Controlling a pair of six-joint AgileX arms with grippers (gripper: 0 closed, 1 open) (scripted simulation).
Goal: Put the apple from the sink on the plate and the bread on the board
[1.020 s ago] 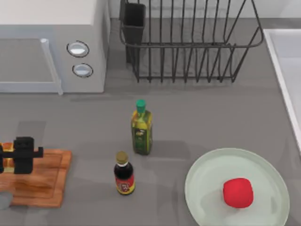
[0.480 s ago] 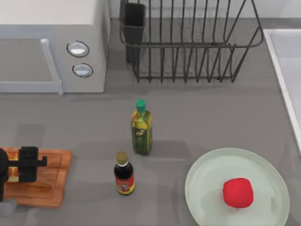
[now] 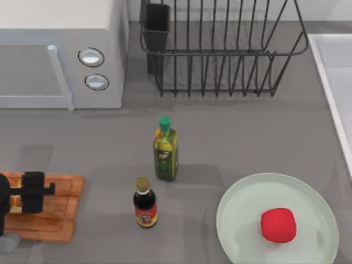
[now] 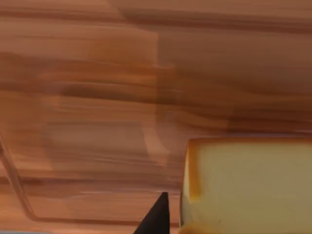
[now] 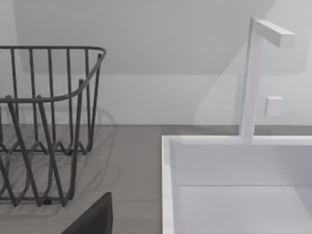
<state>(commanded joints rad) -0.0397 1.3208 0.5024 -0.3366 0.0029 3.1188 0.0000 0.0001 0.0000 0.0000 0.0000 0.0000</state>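
A bright red apple [image 3: 278, 224] on a mint-green plate [image 3: 242, 202], golden bread [image 4: 248, 185] on a brown wood-grain board [image 3: 58, 217], grey bench [image 3: 247, 132].

The left claw [image 3: 22, 192] has shifted slightly lower over the board [image 3: 55, 212].

The left gripper [image 3: 19, 199] hangs over the board [image 3: 55, 212] at the table's left edge, and the bread [image 4: 248, 185] lies on the board directly under it. To its right stand the dark bottle [image 3: 145, 203] and, further back, the oil bottle [image 3: 165, 149]. Far right is the plate [image 3: 242, 220], with the apple [image 3: 278, 224] on it. Behind the gripper stands the microwave [image 3: 60, 52]; the rack [image 3: 220, 49] and the sink [image 3: 330, 71] are behind and to the right.
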